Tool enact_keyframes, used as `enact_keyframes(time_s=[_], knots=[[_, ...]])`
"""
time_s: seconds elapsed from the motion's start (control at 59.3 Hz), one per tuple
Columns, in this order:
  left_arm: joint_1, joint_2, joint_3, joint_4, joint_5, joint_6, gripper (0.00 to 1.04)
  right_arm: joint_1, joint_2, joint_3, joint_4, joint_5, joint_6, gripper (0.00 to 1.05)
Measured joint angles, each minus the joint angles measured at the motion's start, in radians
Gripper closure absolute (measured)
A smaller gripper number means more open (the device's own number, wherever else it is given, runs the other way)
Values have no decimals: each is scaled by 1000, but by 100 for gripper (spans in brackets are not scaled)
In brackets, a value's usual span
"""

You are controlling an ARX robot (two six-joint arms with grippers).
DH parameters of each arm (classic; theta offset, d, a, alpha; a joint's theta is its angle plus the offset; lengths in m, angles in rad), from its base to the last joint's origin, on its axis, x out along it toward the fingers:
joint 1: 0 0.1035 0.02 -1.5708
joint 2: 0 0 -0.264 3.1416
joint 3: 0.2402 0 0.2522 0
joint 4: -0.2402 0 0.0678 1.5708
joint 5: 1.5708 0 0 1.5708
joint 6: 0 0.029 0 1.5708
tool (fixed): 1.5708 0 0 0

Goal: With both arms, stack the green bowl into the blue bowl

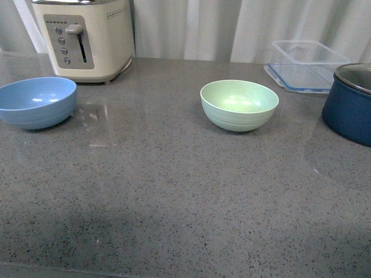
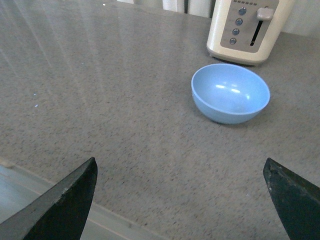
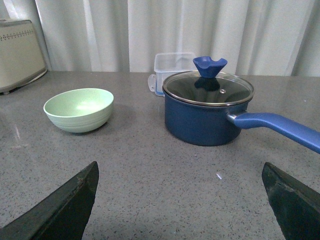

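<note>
The blue bowl (image 1: 36, 102) stands upright and empty at the far left of the grey speckled bench (image 1: 174, 202), partly cut off by the edge of the front view. Just behind it, toward the white curtain (image 1: 232, 23), is a cream toaster (image 1: 87, 37) with 4 round buttons and a lever on its face. Bowl and toaster are near each other but not touching. Right of centre sits the green bowl (image 1: 239, 104), also upright and empty, well apart from the blue bowl, with bare bench between the 2. Further right, nearer the curtain, is a clear plastic container (image 1: 307, 65) with blue trim. At the far right edge is a navy saucepan (image 1: 351, 110) with a metal rim, partly out of the picture. Neither arm shows in the front view.

In the left wrist view the left end effector (image 2: 180, 160) has its 2 black fingers (image 2: 70, 200) spread wide, with only bench between them. The blue bowl lies ahead of it, well apart, and the toaster is just beyond the bowl.

In the right wrist view the right end effector (image 3: 180, 165) is likewise spread wide and holds nothing. The green bowl lies ahead of it, well apart. The saucepan, under a glass lid (image 3: 209, 87) with a blue knob, stands beside that bowl with a gap between them, its blue handle pointing away from the bowl. The container is behind the saucepan.
</note>
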Motion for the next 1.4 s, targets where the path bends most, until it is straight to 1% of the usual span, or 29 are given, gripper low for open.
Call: enact_keyframes(time_s=[0.169,0.219,0.287,0.32,0.421,0.725,0.759,0.86,1.113,1.399], knots=[[26,226,204,-44,48,-85,7,0,0,0,0,0,0,10],[34,296,266,-58,79,-122,7,0,0,0,0,0,0,10],[38,399,352,-84,89,-159,7,0,0,0,0,0,0,10],[42,459,399,-105,119,-189,7,0,0,0,0,0,0,10],[50,603,490,-130,127,-237,7,0,0,0,0,0,0,10],[71,855,623,-139,145,-299,7,0,0,0,0,0,0,10],[71,893,643,-140,166,-314,7,0,0,0,0,0,0,10],[70,956,678,-145,178,-330,7,0,0,0,0,0,0,10],[53,1123,784,-161,152,-352,7,0,0,0,0,0,0,10],[44,1266,877,-163,171,-373,7,0,0,0,0,0,0,10]])
